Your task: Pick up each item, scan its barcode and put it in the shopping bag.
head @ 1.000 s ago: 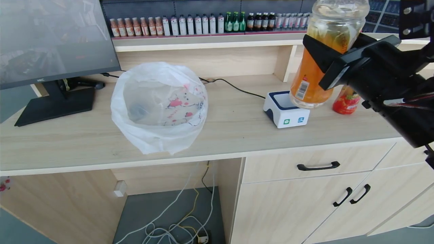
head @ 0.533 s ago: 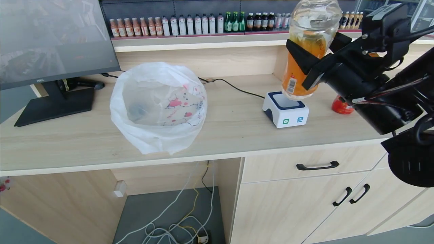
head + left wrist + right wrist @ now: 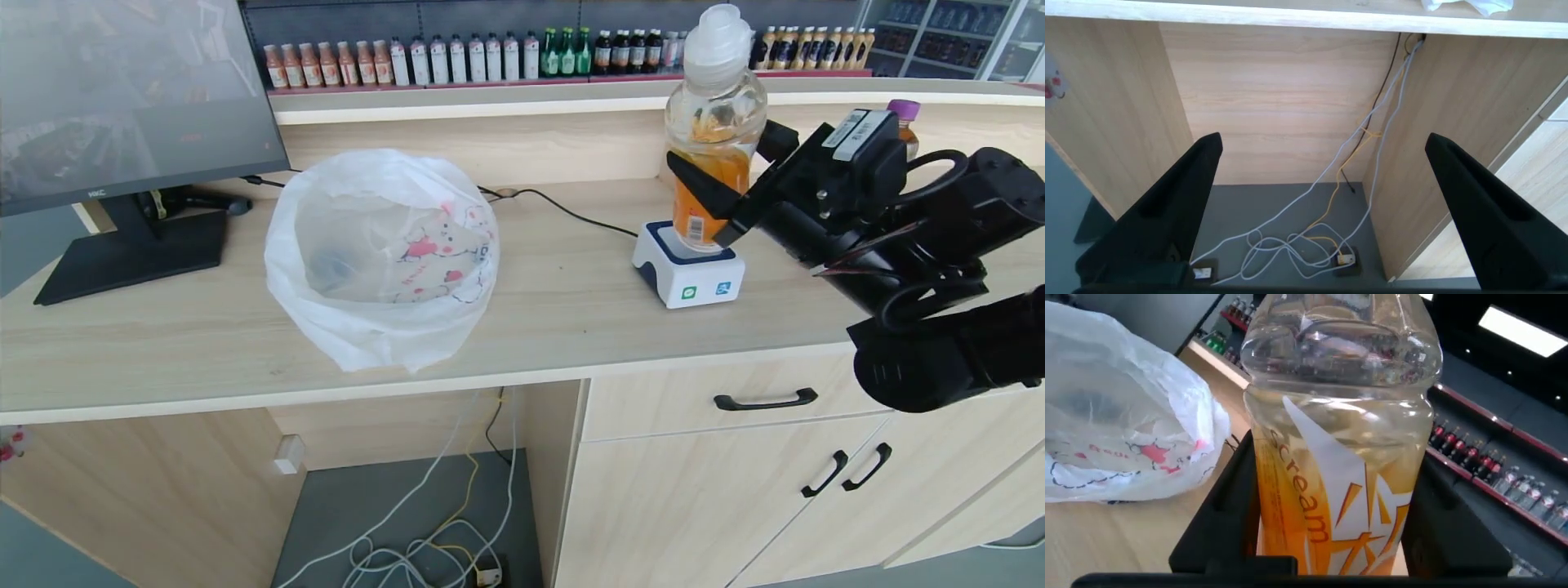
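Right gripper (image 3: pixel 720 173): had it pinched on the orange drink bottle (image 3: pixel 717 98), upright over the scanner (image 3: pixel 694 282), right of centre. Had the left gripper (image 3: pixel 1323 143) spread wide.

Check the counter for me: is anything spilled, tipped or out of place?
Nothing spilled or damaged. The right gripper holds the capped bottle roughly upright over the scanner. One oddity: its barcode faces sideways, while the scanner's window faces up, so it may not read. The bag sits open on the counter.
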